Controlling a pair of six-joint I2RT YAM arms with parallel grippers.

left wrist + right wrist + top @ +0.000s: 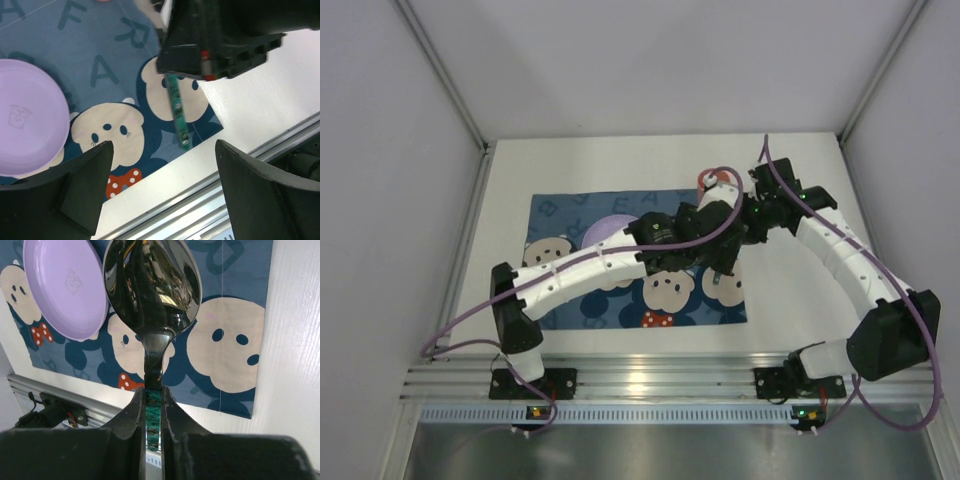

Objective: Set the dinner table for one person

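My right gripper (152, 390) is shut on the green handle of a metal spoon (152, 285), whose bowl points away from the wrist, held in the air over the blue mat (235, 270). The left wrist view shows that gripper (215, 45) from the side, with the green handle (177, 110) hanging below it. My left gripper (164, 145) is open and empty, high above the mat's near right part. A purple plate (605, 230) lies on the mat, partly under the left arm. The white dinner table (620, 165) carries it all.
The blue cartoon-face mat (560, 215) covers the table's middle. A small pink object (705, 180) shows at the mat's far edge, behind the arms. An aluminium rail (235, 170) runs along the near edge. Both arms cross closely over the mat's right half.
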